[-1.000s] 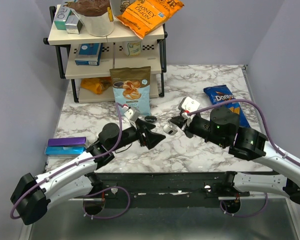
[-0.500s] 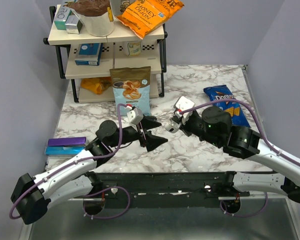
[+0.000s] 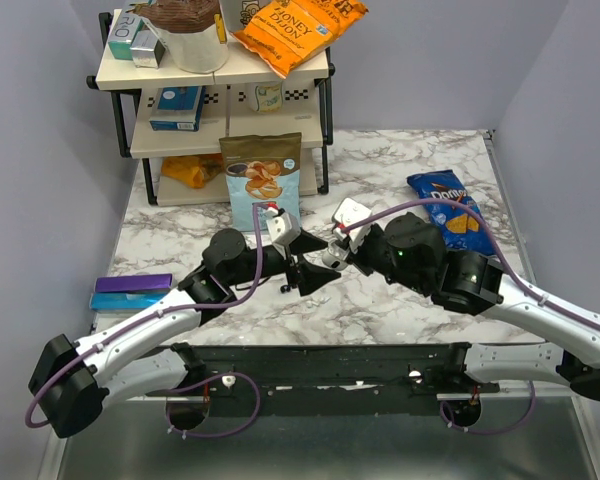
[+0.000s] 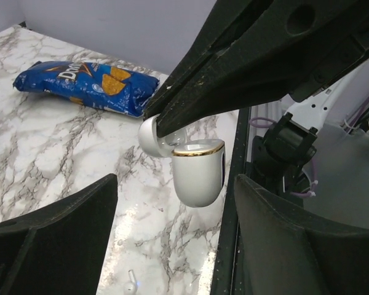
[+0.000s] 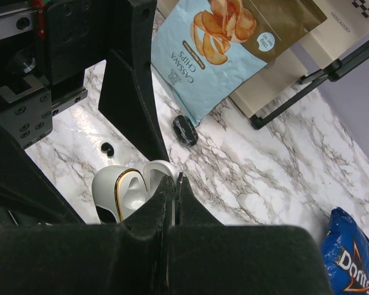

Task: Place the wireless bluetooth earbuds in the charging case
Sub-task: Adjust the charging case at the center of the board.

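Left gripper (image 4: 175, 182) is spread wide, one finger either side of the charging case (image 4: 198, 175) and not touching it yet; right gripper (image 5: 175, 184) is pinched tight on the case's flipped-up lid, holding it in the air over the marble table (image 3: 400, 160). Looks to me like a steadying grab on the case body. I'd centre the white shell between the pads, bite below the gold rim and clear of the hinge, and only let the right go once that grip is solid; squeeze off-centre and that glossy shell will probably squirt out. The socket looks empty as far as I can see; one tiny white earbud (image 5: 107, 148) sits on the marble under the arms, the other I can't pick out; a bigger black oval (image 5: 185, 130) lies by the cassava chips bag (image 3: 263, 175). Room-wise, from the case: chips bag and shelf rack (image 3: 230, 135) at 11 o'clock, Doritos bag (image 3: 448, 203) at 2, table's near edge at 6; bare marble at 1 o'clock is the free side.
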